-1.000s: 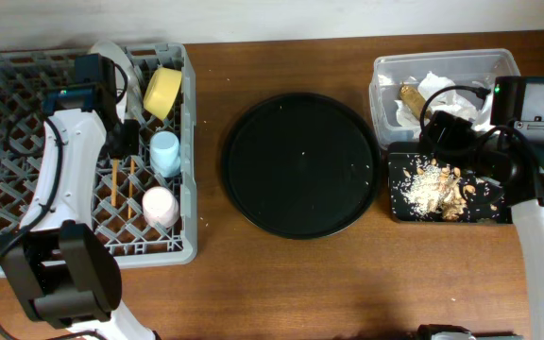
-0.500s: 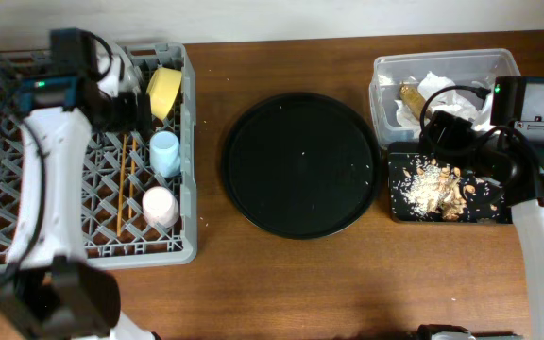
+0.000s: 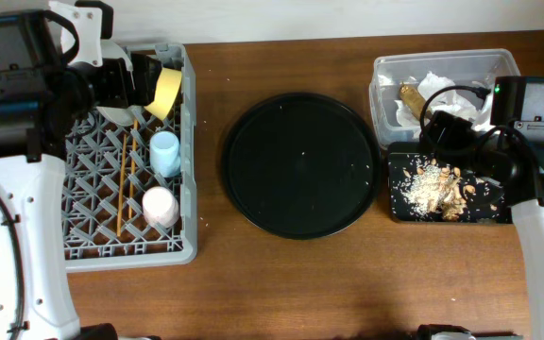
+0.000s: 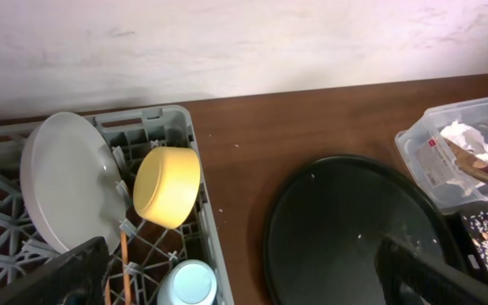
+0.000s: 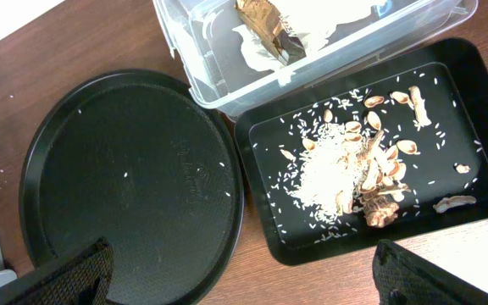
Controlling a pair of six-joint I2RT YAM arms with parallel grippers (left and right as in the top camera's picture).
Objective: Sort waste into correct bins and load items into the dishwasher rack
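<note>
Left gripper (image 4: 244, 254), jaws spread and empty, over the dishwasher rack (image 3: 189, 161) holding blue cup (image 4: 191, 284), yellow bowl (image 4: 168, 185) and plate (image 4: 66, 182) beyond; right gripper (image 5: 242, 254), likewise spread, above food scraps (image 5: 371, 178) in the rectangular black tray (image 5: 473, 102), wrapper (image 5: 265, 17) in the clear tub (image 5: 329, 63) behind.

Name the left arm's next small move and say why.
Probably lift the left gripper clear and park it. The plate, yellow bowl, blue cup, pink cup and chopsticks all sit in the rack, the napkin and wrapper in the clear tub, the food scraps in the black tray; nothing seems left to sort.
</note>
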